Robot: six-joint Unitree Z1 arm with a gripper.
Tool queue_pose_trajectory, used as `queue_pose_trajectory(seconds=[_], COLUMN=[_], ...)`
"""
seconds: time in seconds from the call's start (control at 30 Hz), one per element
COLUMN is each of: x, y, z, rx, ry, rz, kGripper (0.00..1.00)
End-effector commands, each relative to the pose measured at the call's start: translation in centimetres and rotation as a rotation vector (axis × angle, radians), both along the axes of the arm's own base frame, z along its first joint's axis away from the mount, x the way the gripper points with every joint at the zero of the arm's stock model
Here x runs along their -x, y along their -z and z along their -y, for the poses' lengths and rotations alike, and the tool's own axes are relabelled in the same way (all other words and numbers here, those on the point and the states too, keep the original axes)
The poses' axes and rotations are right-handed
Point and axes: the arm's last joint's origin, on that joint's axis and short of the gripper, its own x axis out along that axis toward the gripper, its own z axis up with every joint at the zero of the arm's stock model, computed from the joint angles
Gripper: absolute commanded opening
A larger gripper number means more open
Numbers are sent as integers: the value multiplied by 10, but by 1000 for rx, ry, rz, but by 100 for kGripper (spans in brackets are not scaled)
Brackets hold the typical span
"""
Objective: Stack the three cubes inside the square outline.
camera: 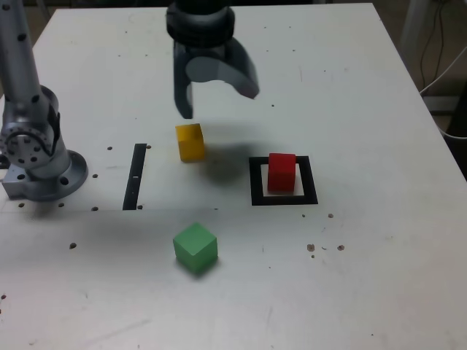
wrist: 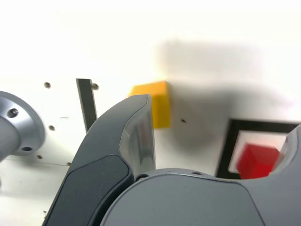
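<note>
My gripper (camera: pixel 215 91) hangs open and empty above the table, just behind the yellow cube (camera: pixel 190 141), with its jaws spread wide. The red cube (camera: pixel 282 172) sits inside the square outline (camera: pixel 284 197) at the exterior view's right. Nearer the front edge, the green cube (camera: pixel 195 248) lies by itself. In the wrist view, one finger (wrist: pixel 136 132) partly covers the yellow cube (wrist: pixel 161 106). The red cube (wrist: pixel 256 160) shows in the outline (wrist: pixel 225 146) beside the other finger. The gripper (wrist: pixel 214 141) holds nothing.
A narrow black strip (camera: pixel 135 177) lies on the table to the exterior view's left of the yellow cube. The arm's grey base (camera: pixel 33 157) stands at the left edge. Small holes dot the white tabletop (camera: pixel 365 292). The strip (wrist: pixel 87 103) also appears in the wrist view.
</note>
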Motion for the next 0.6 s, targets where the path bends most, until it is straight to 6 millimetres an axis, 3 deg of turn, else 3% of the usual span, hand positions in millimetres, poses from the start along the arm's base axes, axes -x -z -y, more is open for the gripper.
queue_pose_trajectory(seconds=[0.0, 0.3, 0.57], x=[2, 9, 3], y=[9, 32, 51], z=[-6, -13, -15], rx=[21, 84, 114], ry=[-14, -36, -40], rz=[-25, -75, -148], kGripper=[99, 98, 95])
